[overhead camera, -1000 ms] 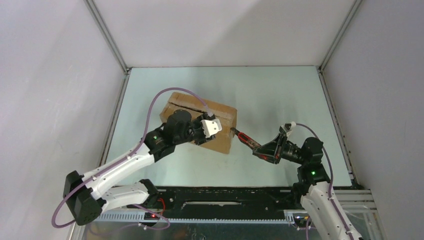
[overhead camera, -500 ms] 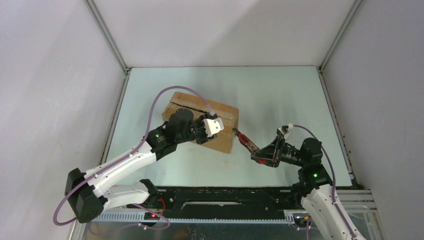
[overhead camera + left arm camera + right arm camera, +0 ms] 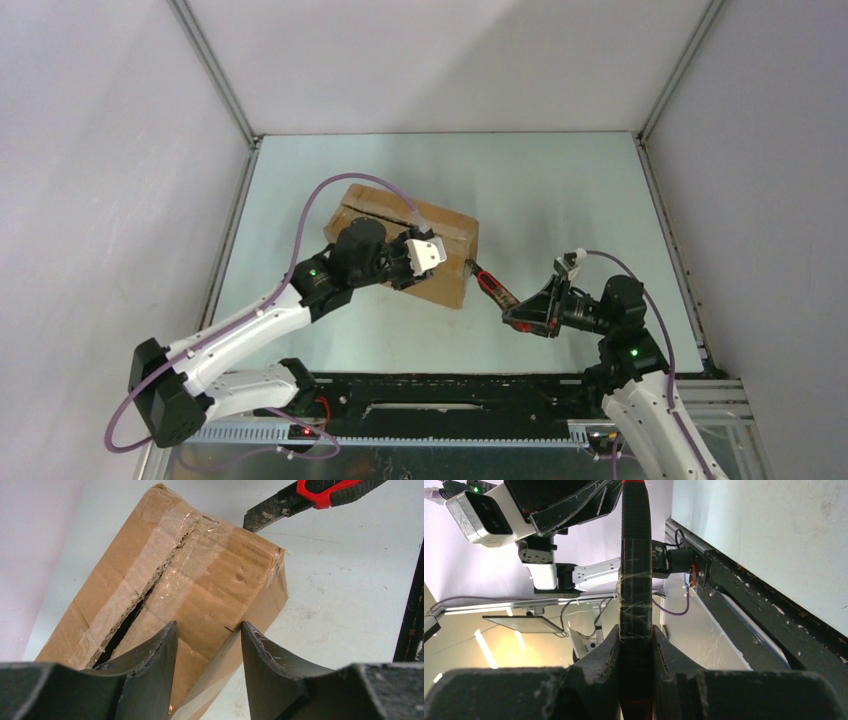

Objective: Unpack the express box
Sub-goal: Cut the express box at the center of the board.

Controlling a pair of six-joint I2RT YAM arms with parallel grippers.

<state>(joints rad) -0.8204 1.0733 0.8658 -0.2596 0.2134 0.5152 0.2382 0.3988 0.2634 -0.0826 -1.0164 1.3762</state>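
Since a second ago my right claw [image 3: 636,635] has drawn back toward the near edge, the knife [image 3: 492,285] tip still at the box's right end. On the bench [image 3: 560,190] the box [image 3: 450,225] lies left of that claw, long axis far-left to near-right. My left claw [image 3: 207,630], half open, straddles its near top edge. My right is clamped on the knife, blade pointing at the right end.

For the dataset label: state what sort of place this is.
Most likely a robotics lab test cell: plain white panels on aluminium framing enclose a pale table, and two robot arms work on a cardboard express box.
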